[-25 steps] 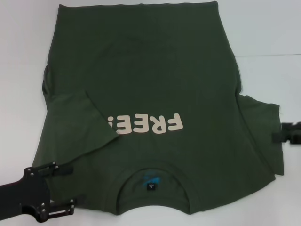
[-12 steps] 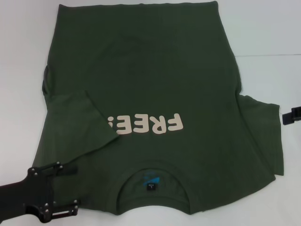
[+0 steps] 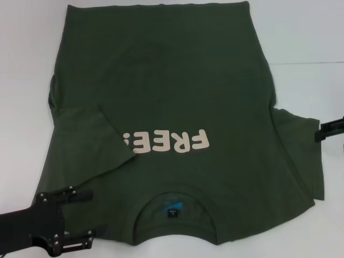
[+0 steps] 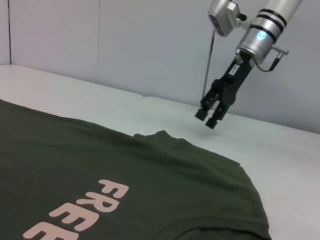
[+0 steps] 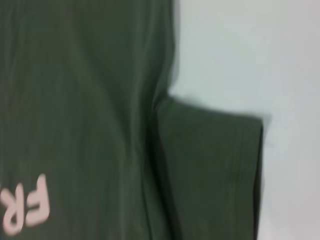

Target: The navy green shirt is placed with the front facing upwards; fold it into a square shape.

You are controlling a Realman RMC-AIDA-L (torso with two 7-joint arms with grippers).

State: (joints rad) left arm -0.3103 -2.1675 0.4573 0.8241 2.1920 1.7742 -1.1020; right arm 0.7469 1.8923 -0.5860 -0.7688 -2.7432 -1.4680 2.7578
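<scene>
The navy green shirt (image 3: 172, 97) lies flat on the white table, front up, with the cream "FREE!" print (image 3: 164, 142) and the collar (image 3: 173, 207) toward me. Its left sleeve (image 3: 88, 140) is folded inward over the front, while the right sleeve (image 3: 303, 156) lies spread out. My left gripper (image 3: 88, 215) is open at the near left shoulder, its fingers over the fabric edge and nothing between them. My right gripper (image 4: 209, 117) hangs above the table just beyond the right sleeve (image 5: 210, 175), with its fingers wide open and nothing in them. In the head view it (image 3: 329, 129) shows only at the right edge.
White table (image 3: 306, 37) surrounds the shirt on the far right and left (image 3: 24, 107). A seam in the tabletop (image 3: 306, 63) runs off to the right. A pale wall (image 4: 125, 40) stands behind the table in the left wrist view.
My left gripper slid slightly nearer and to the right along the shoulder. My right gripper came down beside the right sleeve's edge and now sits higher in the head view. The shirt has not moved.
</scene>
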